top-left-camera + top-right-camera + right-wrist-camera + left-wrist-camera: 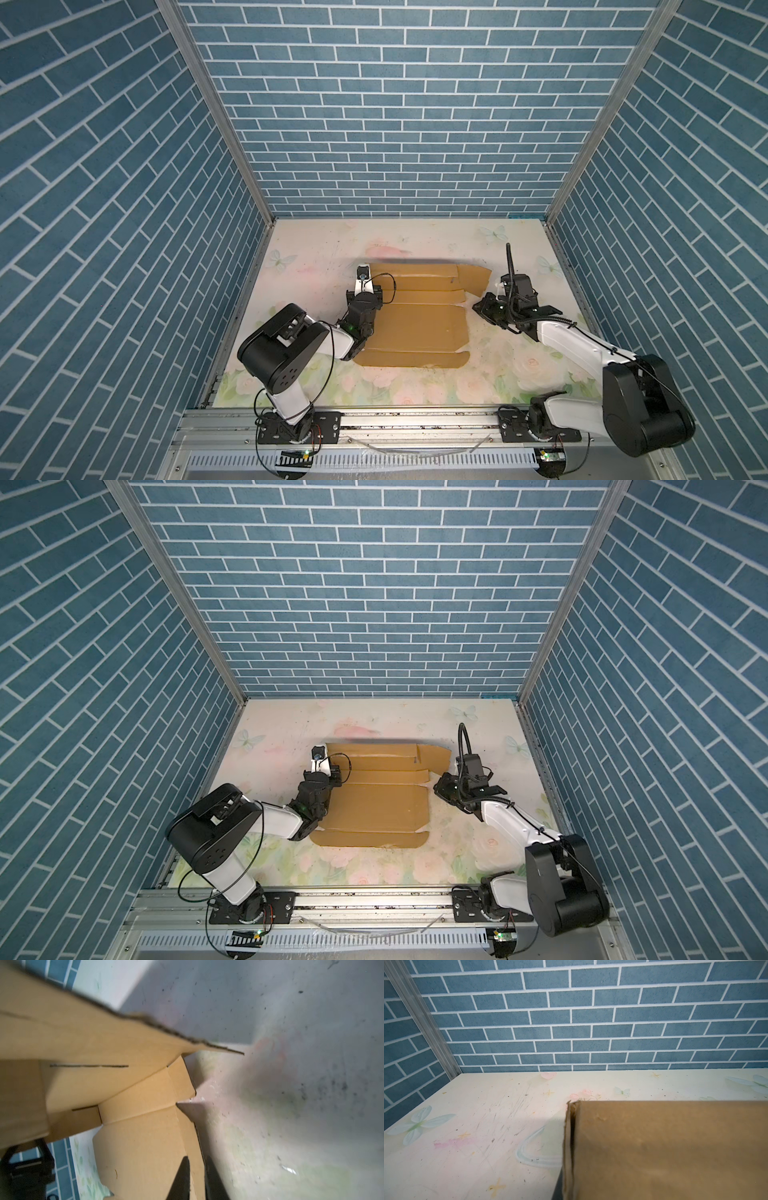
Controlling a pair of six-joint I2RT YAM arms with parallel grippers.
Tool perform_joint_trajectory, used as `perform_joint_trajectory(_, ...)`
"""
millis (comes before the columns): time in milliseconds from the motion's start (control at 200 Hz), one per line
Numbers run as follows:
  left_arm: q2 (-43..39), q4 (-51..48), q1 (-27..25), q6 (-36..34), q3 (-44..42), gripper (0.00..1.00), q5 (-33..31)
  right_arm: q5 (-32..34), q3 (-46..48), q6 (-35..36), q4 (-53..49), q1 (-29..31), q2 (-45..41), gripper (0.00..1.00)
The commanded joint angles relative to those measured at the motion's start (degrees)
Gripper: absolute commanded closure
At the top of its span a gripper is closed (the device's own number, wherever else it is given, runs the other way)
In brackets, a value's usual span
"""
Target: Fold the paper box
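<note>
Far edge of the paper box (pixel 415 324) smears into blur; the left arm (pixel 286 353) covers its left side; right gripper (pixel 196 1159) fingers (pixel 180 1184) run off the wrist view's edge.

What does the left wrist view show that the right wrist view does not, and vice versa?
Only the left wrist view: the aluminium corner post, a butterfly print on the table, and the doubled edge of a raised panel of the paper box. Only the right wrist view: the right gripper partly open astride one edge of the box, plus its cut slots and creased flaps. Both: the tan cardboard, the table surface and some blue brick wall.
</note>
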State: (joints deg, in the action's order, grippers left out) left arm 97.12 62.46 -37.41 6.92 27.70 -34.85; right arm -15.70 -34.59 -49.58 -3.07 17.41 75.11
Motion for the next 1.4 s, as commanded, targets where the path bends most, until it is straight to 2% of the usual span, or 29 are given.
perform_joint_trajectory(0, -0.45, -4.69, -0.38, -0.33, 0.16, 1.00, 0.64, 5.22, 0.09, -5.27, 10.42, 0.76, 3.31, 0.83)
perform_joint_trajectory(135, 0.01, -4.89, -0.38, -0.24, 0.46, 1.00, 0.89, 9.72, 1.15, -5.70, 13.94, 1.05, 5.89, 0.86)
perform_joint_trajectory(405, 0.40, -6.00, -0.38, -0.15, 1.34, 1.00, 1.40, 10.34, -0.12, -6.27, 17.01, 3.03, 11.58, 0.87)
perform_joint_trajectory(515, 0.38, -6.44, -0.38, 0.12, 1.56, 1.00, 1.46, 12.68, -0.42, -6.67, 17.47, 4.34, 13.06, 0.88)
perform_joint_trajectory(695, 0.52, -6.89, -0.38, 0.16, 2.06, 1.00, 1.53, 11.02, -0.83, -7.19, 21.45, 5.35, 15.85, 0.89)
perform_joint_trajectory(820, 0.42, -6.92, -0.38, 0.14, 2.08, 1.00, 1.54, 7.03, -1.16, -7.37, 22.92, 6.08, 15.41, 0.90)
perform_joint_trajectory(1040, 0.52, -6.77, -0.38, 0.26, 1.84, 1.00, 1.55, 5.69, -2.05, -7.21, 22.91, 7.50, 14.09, 0.91)
perform_joint_trajectory(1395, 0.52, -6.89, -0.38, 0.61, 1.99, 1.00, 1.71, 5.40, -3.64, -9.41, 25.82, 9.47, 20.63, 0.91)
